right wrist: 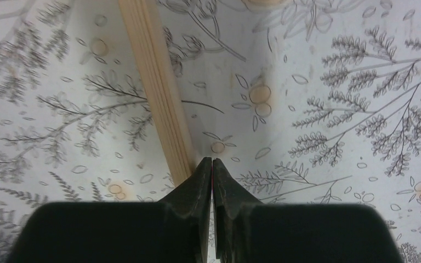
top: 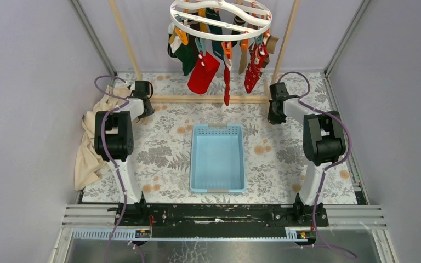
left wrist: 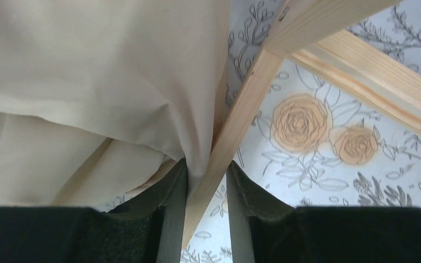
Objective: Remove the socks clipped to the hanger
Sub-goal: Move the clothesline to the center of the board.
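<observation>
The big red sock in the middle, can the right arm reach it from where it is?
Probably yes. The right arm sits low, jaws shut and empty beside the rack; the big red sock hangs in open air, two other red socks between them.

Bright, even diffuse light, faint shadows, no glare; top view sharp, both wrist close-ups slightly soft.
</observation>
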Available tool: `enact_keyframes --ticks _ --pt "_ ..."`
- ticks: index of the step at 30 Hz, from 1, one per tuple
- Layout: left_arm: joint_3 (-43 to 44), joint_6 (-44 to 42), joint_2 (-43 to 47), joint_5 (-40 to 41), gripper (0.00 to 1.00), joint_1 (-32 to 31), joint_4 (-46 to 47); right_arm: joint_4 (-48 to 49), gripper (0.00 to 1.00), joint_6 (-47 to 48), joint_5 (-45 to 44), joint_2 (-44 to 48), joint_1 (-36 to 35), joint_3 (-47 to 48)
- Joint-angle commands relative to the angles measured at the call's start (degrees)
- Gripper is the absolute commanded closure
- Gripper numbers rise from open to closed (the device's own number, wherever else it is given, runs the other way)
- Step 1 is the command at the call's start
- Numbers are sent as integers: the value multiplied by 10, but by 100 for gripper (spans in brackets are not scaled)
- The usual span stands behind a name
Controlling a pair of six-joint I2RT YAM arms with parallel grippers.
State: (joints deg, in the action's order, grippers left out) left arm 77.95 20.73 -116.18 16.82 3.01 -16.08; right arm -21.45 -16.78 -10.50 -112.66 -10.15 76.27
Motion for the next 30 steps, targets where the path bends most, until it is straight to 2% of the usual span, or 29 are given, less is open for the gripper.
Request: enact_keyframes --ticks 1,9,10,12,13,16,21,30 --pt "-38 57 45 -30 67 -15 -22 4 90 -14 6 36 -2 -25" --pt "-114 68 95 -33 67 -28 3 14 89 -22 6 88 -1 -77" --pt "-122 70 100 -33 66 -27 7 13 79 -21 5 96 -2 -82" --pt "-127 69 103 -32 66 -27 9 19 48 -20 -2 117 -1 -90" --pt "-125 68 103 -32 66 -27 8 21 39 -17 -6 124 -1 -91" --pt "-120 67 101 -30 66 -27 7 20 30 -10 -19 128 -1 -78" --pt "-117 68 96 -32 66 -27 7 32 27 1 -32 108 9 -55" --pt "-102 64 85 -28 64 -27 1 84 32 32 5 33 38 -10"
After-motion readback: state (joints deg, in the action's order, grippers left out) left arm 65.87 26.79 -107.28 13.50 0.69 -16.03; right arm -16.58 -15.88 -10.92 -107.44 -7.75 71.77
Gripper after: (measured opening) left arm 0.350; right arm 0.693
